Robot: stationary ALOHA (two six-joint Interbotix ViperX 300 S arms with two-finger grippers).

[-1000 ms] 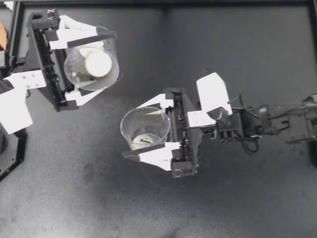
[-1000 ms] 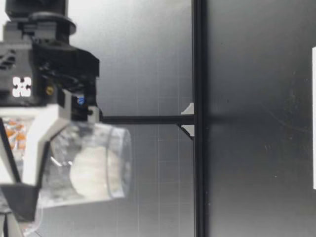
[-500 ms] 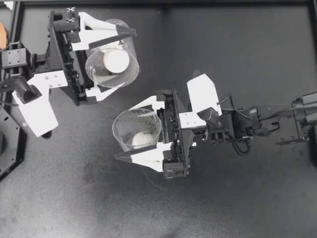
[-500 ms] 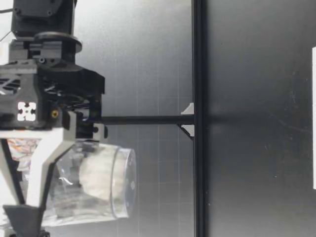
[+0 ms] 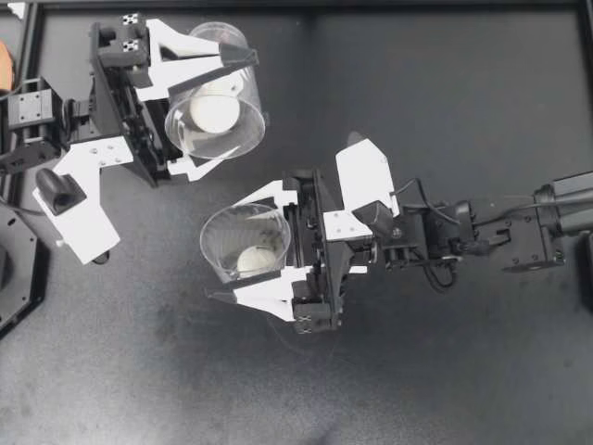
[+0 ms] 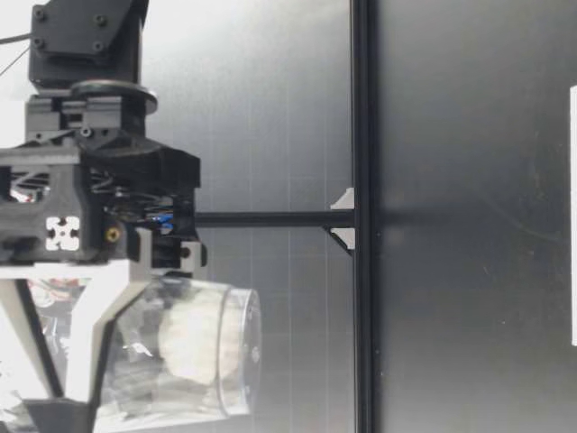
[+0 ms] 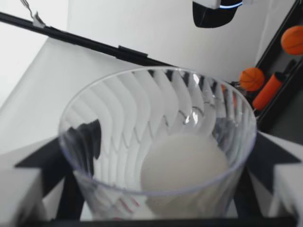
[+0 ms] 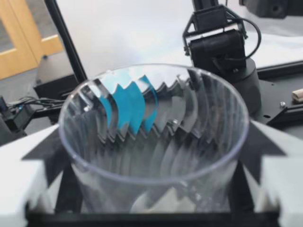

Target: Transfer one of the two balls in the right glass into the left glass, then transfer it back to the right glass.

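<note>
My left gripper (image 5: 246, 108) is shut on a clear ribbed glass (image 5: 215, 100) at the table's far left, with a white ball (image 5: 212, 112) inside. That glass leans a little, mouth toward the middle. My right gripper (image 5: 219, 252) is shut on a second clear glass (image 5: 245, 241) just below it, with a white ball (image 5: 248, 263) at its bottom. The left wrist view shows the ball (image 7: 183, 165) low in the glass (image 7: 113, 118) between the fingers. In the right wrist view the glass (image 8: 156, 142) fills the gap. In the low view a gripper holds a glass (image 6: 180, 356) with a ball (image 6: 191, 338) above the table.
The dark table mat (image 5: 463, 102) spreads around both arms. A black frame rail (image 6: 362, 135) runs along the far table edge in the low view. Orange balls (image 7: 251, 78) and an orange stick (image 7: 267, 90) lie off the table beyond the left glass.
My left arm has swung right with its glass, closer to the right glass. My right arm has shifted slightly left. In the low view the held glass has sunk a little.
</note>
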